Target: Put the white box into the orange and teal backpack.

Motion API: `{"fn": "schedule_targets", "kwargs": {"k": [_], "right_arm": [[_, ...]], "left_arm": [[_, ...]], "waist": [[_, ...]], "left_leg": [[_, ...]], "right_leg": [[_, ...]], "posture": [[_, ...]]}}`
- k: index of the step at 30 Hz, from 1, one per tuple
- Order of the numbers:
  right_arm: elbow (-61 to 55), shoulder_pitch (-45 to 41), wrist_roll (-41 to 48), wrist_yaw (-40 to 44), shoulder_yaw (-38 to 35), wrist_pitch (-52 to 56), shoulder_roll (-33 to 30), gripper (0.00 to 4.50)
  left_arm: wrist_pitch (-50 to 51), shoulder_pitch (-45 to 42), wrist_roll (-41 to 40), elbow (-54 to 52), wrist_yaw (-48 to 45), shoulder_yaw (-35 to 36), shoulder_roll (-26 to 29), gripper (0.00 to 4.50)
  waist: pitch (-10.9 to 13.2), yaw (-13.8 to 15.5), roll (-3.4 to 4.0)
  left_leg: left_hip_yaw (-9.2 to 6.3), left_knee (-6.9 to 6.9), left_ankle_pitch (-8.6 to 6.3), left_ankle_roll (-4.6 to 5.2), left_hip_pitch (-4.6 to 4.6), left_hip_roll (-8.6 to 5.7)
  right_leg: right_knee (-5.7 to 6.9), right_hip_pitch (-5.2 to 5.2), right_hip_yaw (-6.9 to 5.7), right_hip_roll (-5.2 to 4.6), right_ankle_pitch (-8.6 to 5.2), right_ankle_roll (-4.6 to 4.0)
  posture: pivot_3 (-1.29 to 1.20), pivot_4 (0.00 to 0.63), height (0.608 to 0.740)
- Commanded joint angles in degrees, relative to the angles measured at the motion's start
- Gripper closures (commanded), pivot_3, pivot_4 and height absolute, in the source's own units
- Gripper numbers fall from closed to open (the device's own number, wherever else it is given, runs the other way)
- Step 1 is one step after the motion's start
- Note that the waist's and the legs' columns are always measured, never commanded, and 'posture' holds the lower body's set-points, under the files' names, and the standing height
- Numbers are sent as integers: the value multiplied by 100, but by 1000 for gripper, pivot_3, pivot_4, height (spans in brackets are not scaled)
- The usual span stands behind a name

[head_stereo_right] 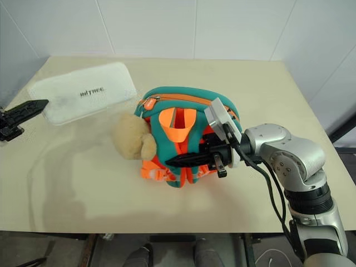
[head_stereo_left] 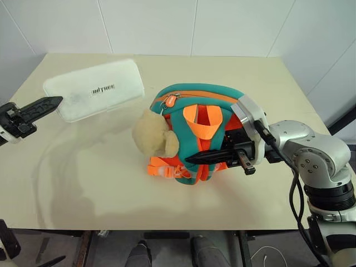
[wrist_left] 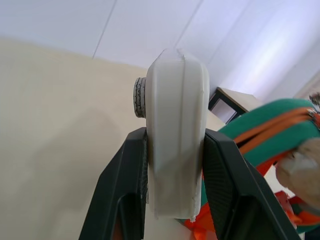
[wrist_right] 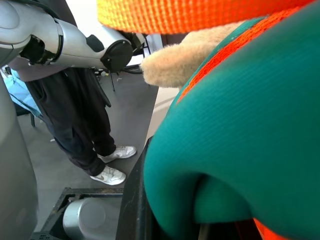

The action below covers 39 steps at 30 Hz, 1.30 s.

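Our right gripper [head_stereo_left: 214,157] is closest to us, low on the right. It's clamped tight on teal fabric of the backpack [head_stereo_left: 192,119], pinching a fold on the strap side. That bag sits on the tan table [head_stereo_left: 167,206], about mid-table, w/ its orange straps [head_stereo_left: 203,123] facing up and a fuzzy tan plush bit [head_stereo_left: 153,135] sticking out on the left. We see a zip near the top edge. Our left gripper [head_stereo_left: 47,105] is far left, gripping the white box [head_stereo_left: 95,89] by one end, one black finger [wrist_left: 125,190] on each flat side. That box hangs up off the table, left of the bag & not touching it. Behind it is a white wall, & a person's legs in white shoes [wrist_right: 112,175] are at the near side of the table.
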Motion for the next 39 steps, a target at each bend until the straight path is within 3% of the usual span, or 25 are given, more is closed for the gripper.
{"fn": "schedule_targets", "kwargs": {"k": [1, 11, 19, 33, 39], "right_arm": [[66, 78, -79, 10, -225, -139, -161, 4500], [-20, 283, 11, -41, -363, -43, -310, 4500], [-38, 359, -32, -60, -354, -110, -290, 4500], [232, 259, -386, 164, -173, -378, -247, 4500], [349, 163, -483, 212, -89, -453, -176, 4500]], "left_arm": [[-524, 283, -334, -665, -557, 476, -16, 3283], [-501, 793, -580, -1279, -1087, 478, 141, 3283], [-874, 675, -169, -1195, -1427, -190, 417, 3283], [-2474, -1140, 1228, -346, -2537, -2192, 807, 3284], [-2474, -2090, 1915, -142, -2241, -3193, 645, 3284]], "waist": [[1, 38, -4], [1, 74, -4], [1, 76, -4], [1, 103, -4], [1, 98, -4]], "left_leg": [[0, 0, 0, 0, 0, 0], [-1, 11, -1, 3, 1, 2], [0, 11, -1, 3, 1, 2], [-1, 13, -2, 4, 1, 2], [-1, 20, -1, 4, 1, 2]], "right_leg": [[0, -1, 0, 0, 0, 0], [4, 3, 0, 3, 0, 0], [2, 4, 0, 3, 0, 0], [2, 6, -1, 6, 0, 1], [8, 7, 0, 9, 1, 1]], "posture": [[0, 150, 740], [0, 150, 740], [0, 150, 740], [0, 150, 740], [0, 150, 740]]}}
